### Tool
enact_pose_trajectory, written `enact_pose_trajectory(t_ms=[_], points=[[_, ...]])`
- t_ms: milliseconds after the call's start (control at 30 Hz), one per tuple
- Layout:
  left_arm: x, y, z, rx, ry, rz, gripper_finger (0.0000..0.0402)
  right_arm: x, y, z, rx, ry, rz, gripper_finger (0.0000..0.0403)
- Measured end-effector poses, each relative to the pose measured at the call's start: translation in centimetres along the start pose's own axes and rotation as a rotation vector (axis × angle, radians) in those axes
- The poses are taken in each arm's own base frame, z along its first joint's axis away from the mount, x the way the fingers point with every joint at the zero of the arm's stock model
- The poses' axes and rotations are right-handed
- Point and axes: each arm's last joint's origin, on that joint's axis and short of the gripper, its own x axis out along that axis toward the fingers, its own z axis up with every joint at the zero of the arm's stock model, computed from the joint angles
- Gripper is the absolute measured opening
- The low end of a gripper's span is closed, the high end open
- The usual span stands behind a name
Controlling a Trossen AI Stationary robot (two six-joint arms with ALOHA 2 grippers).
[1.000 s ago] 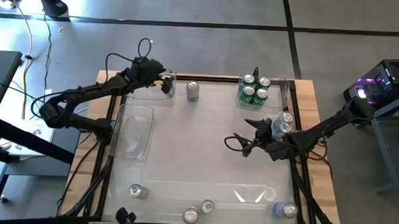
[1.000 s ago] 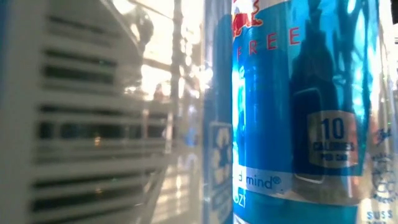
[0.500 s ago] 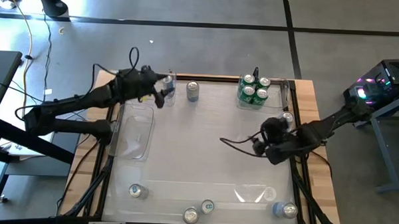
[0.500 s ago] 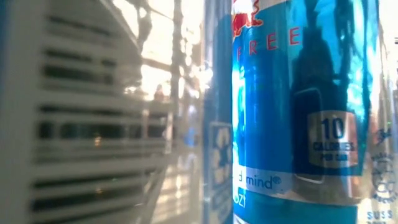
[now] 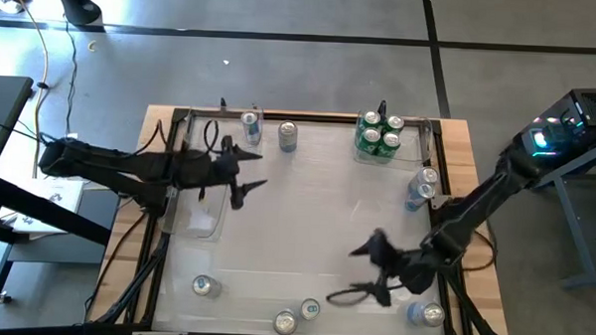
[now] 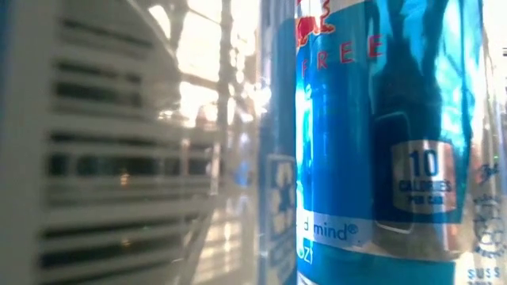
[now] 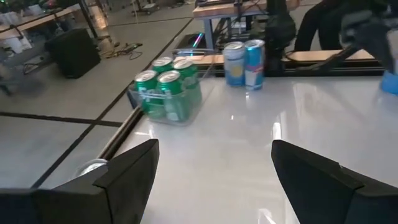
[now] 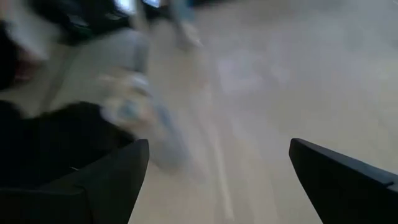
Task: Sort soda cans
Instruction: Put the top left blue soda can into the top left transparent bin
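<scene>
Four glossy green metal cans [image 5: 379, 135] with silver tops sit in a clear plastic tray [image 7: 166, 109] at the smooth white tabletop's [image 5: 306, 218] far edge. The shiny blue cylinder [image 6: 380, 134] up close reads "FREE" and "10 CALORIES". Left gripper [image 5: 244, 176] and right gripper [image 5: 372, 273] both hang spread apart, empty.

The table [image 5: 307, 208] has a smooth, glossy white top that mirrors light ahead of the left gripper [image 7: 214, 168], framed by pale bare wood [image 5: 476, 194]. The green cans [image 7: 166, 87] are shiny metal with silver tops, sitting in a clear, glossy plastic tray [image 7: 163, 112]. The blue can [image 6: 380, 134] has a mirror-bright metallic skin. Both grippers, the right gripper [image 5: 379, 270] included, have fingers [image 7: 124, 174] of matt black plastic.
</scene>
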Motion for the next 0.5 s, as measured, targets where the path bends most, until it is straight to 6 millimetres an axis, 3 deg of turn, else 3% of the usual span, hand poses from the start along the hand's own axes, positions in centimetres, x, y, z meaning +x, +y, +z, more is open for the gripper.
enact_pose_trajectory(t_ms=[233,500], points=[[-1.2,-2.3,0.1,-0.048,-0.017,0.015,0.0310,4.0,2.6,-0.3,-0.297,-0.100,0.205,0.0385],[-1.7,-3.2,0.1,-0.090,-0.028,0.015,0.0310,7.7,1.5,-0.1,-0.501,-0.052,0.211,0.0385]])
